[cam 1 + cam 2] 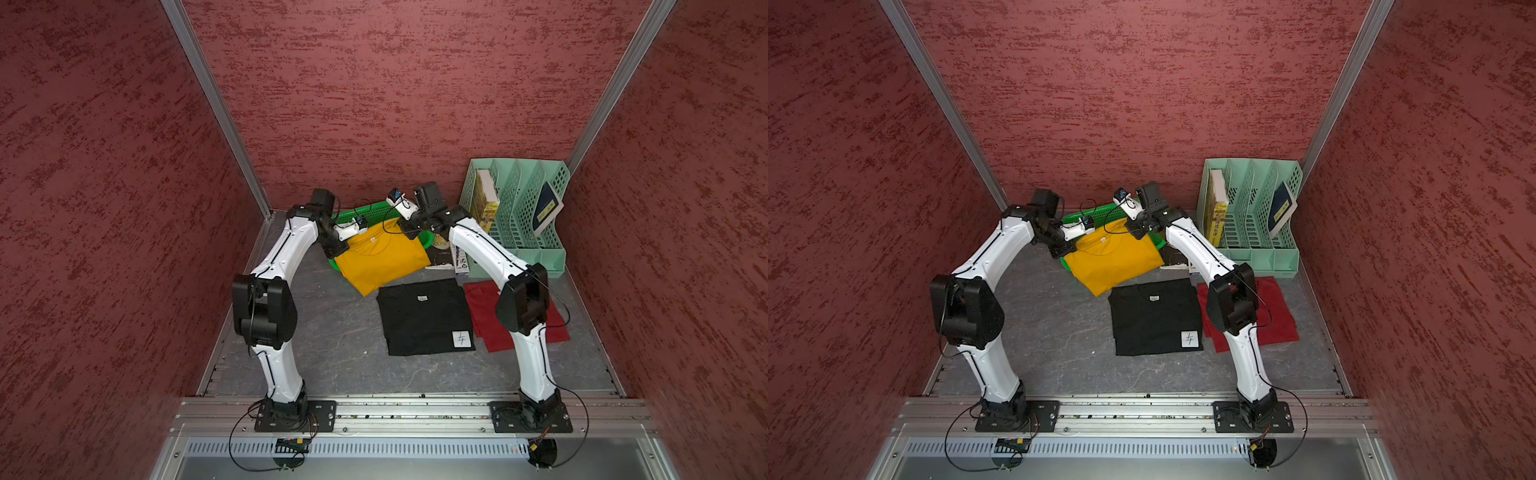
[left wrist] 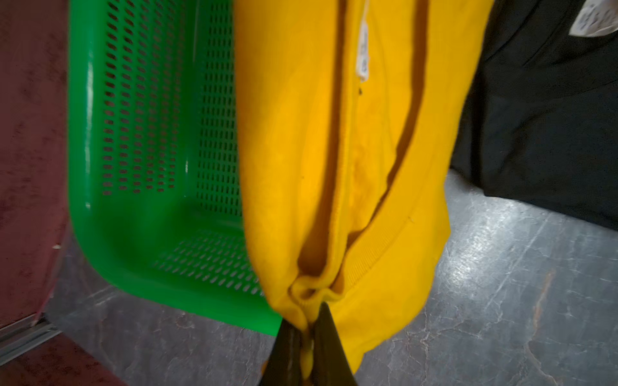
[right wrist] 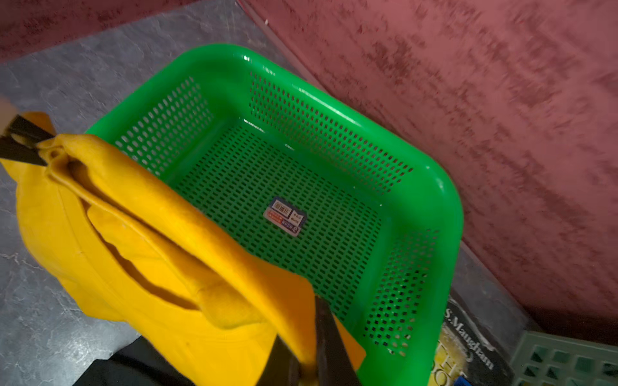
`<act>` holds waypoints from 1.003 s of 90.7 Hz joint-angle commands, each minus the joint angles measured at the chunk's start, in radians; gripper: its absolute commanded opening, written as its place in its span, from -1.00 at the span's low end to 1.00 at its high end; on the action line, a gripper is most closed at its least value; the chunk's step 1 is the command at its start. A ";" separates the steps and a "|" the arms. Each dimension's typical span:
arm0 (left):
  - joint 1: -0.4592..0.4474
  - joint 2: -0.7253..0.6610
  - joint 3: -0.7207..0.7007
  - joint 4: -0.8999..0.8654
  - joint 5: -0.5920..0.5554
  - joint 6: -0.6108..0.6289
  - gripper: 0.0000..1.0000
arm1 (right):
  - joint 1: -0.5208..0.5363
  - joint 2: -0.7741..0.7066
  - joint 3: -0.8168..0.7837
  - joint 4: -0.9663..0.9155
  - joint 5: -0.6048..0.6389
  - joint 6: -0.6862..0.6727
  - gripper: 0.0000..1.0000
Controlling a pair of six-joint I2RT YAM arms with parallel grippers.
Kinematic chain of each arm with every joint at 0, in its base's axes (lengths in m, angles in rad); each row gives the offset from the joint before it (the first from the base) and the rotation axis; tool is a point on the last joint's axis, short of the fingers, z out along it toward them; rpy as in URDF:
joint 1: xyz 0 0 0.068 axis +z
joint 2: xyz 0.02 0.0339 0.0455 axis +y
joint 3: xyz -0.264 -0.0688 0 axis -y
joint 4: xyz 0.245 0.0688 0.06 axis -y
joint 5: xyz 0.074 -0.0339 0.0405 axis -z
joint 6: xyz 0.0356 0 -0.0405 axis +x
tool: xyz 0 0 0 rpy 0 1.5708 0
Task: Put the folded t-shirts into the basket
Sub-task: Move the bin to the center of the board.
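- Fingers (image 2: pixel 289 351) of the left gripper (image 2: pixel 310 326) are pinched narrow on a bunched corner of the mustard-yellow folded cloth t-shirt (image 1: pixel 382 259), at its collar end. Cloth bulges out between them, so the bite is thick and looks secure.
- Bright green shallow perforated plastic basket (image 3: pixel 444 207) sits at the back of the grey table (image 1: pixel 324 340). Its floor is bare apart from a small barcode sticker (image 3: pixel 285 216), so no shirt is in it yet.
- The yellow shirt hangs as a sagging sling between both grippers. Its held edge is above the basket's near rim, and the rest trails outward over that rim toward the front. Whether its lower end touches the table I cannot tell.
- It should handle as light, soft and limp. The layers gape open along the fold, so it will droop and may come unfolded. Corner grips that catch every layer, held apart to keep the edge taut, suit it best.
- Right gripper (image 3: pixel 301 320) is likewise clamped narrow, on the opposite corner of the same edge, with several layers caught.
- Black folded cloth t-shirt (image 1: pixel 424 316) with a white pen-marked square label (image 1: pixel 462 338) lies flat on the table, just beside the yellow one's trailing end. It is equally limp and is best taken at two corners of one short edge.
- Dark red folded cloth t-shirt (image 1: pixel 482 309) lies flat just beside the black one, partly hidden under the right arm (image 1: pixel 523 303).
- Mint-green slotted plastic file organizer (image 1: pixel 519 216) stands furthest right, apart from the basket.
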 commanded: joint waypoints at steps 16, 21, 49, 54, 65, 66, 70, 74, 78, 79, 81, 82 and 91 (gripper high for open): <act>0.079 0.077 -0.118 0.047 -0.026 -0.017 -1.00 | -0.011 0.043 -0.042 0.084 -0.069 0.057 -1.00; 0.101 0.065 -0.152 0.042 -0.015 -0.009 -1.00 | -0.005 0.040 -0.069 0.098 -0.099 0.073 -1.00; 0.304 -0.139 -0.414 0.015 0.014 0.132 -1.00 | 0.093 -0.026 -0.209 0.155 -0.323 0.132 -1.00; 0.332 -0.198 -0.475 -0.002 0.026 0.170 -1.00 | 0.120 -0.059 -0.261 0.177 -0.346 0.136 -1.00; 0.364 -0.337 -0.626 -0.039 0.053 0.222 -1.00 | 0.177 -0.157 -0.390 0.237 -0.370 0.158 -1.00; 0.366 -0.361 -0.640 -0.043 0.054 0.223 -1.00 | 0.181 -0.165 -0.404 0.242 -0.370 0.162 -1.00; 0.370 -0.433 -0.692 -0.070 0.071 0.234 -1.00 | 0.200 -0.216 -0.462 0.267 -0.369 0.186 -1.00; 0.378 -0.529 -0.734 -0.103 0.101 0.253 -1.00 | 0.221 -0.264 -0.515 0.282 -0.368 0.202 -1.00; 0.388 -0.627 -0.761 -0.146 0.130 0.272 -1.00 | 0.238 -0.309 -0.557 0.282 -0.363 0.204 -1.00; 0.389 -0.648 -0.765 -0.152 0.137 0.279 -1.00 | 0.243 -0.324 -0.565 0.281 -0.359 0.204 -1.00; 0.393 -0.693 -0.769 -0.173 0.152 0.292 -1.00 | 0.251 -0.344 -0.581 0.277 -0.354 0.205 -1.00; 0.394 -0.715 -0.770 -0.184 0.163 0.298 -1.00 | 0.254 -0.358 -0.589 0.275 -0.352 0.207 -1.00; 0.391 -0.861 -0.729 -0.317 0.222 0.326 -1.00 | 0.269 -0.447 -0.614 0.225 -0.344 0.252 -1.00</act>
